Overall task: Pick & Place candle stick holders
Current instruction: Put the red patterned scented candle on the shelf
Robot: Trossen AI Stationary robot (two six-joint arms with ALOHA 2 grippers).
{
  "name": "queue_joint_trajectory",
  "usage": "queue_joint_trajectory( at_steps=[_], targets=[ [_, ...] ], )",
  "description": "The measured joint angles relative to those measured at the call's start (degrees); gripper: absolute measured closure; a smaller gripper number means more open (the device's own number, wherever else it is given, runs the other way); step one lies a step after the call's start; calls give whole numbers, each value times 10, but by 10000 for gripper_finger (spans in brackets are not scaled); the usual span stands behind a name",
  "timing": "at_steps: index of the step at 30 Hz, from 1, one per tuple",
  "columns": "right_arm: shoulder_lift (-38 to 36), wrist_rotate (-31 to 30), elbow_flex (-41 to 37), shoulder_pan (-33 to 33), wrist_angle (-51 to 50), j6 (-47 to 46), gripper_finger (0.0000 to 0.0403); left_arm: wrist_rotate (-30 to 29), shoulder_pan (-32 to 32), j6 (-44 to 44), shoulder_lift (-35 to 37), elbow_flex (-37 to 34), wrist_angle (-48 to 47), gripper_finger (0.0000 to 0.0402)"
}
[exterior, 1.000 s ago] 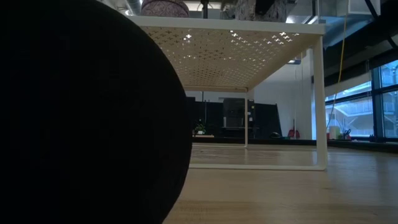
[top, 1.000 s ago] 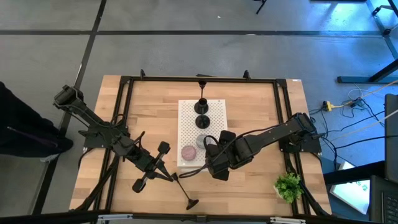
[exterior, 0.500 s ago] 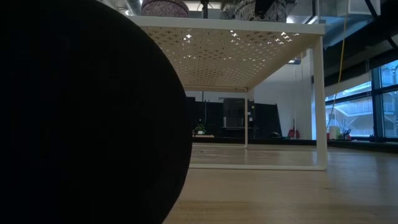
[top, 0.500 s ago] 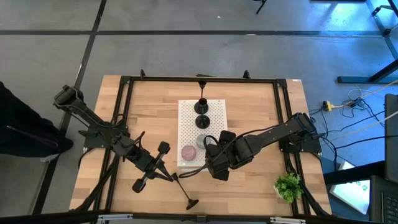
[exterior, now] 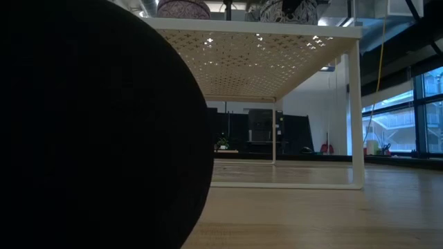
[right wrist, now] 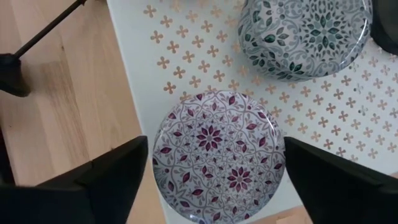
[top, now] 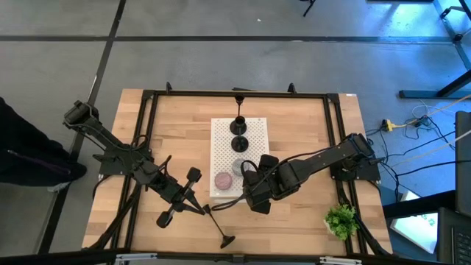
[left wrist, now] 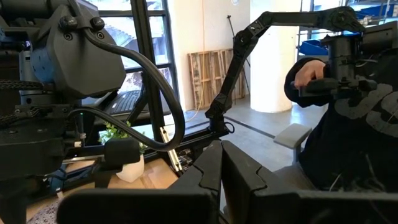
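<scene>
Right claw (right wrist: pixel 211 171) straddles pink puck (right wrist: pixel 217 155) (pattern: wrist view only).

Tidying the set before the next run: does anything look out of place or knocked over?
Yes. One black candle stick holder lies tipped on the bare wood near the table's front edge, off the white board, where the others sit.

- I see a pale wooden table (top: pixel 302 125) with visible grain, matt.
- White perforated board (right wrist: pixel 205 68) looks smooth.
- Pink patterned puck (right wrist: pixel 217 155) looks glossy.
- Black holders (top: pixel 239 125) look matt.
</scene>
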State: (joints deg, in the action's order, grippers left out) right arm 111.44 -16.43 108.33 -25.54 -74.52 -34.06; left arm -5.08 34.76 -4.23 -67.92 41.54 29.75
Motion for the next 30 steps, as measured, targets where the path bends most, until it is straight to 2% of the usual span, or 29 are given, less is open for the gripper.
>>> queue_joint_trajectory(
  at_steps=[4,13,21,27,30],
  targets=[
    [0,0,0,0,0,0,7,0,0,0,0,0,0,398],
    [0,-18,0,0,0,0,3,0,0,0,0,0,0,399],
    [0,-102,0,0,-43,12,3,0,0,0,0,0,0,399],
    [0,-102,0,-3,-44,26,3,0,0,0,0,0,-1,399],
    [0,-84,0,-3,-38,33,3,0,0,0,0,0,-1,400]
  ],
)
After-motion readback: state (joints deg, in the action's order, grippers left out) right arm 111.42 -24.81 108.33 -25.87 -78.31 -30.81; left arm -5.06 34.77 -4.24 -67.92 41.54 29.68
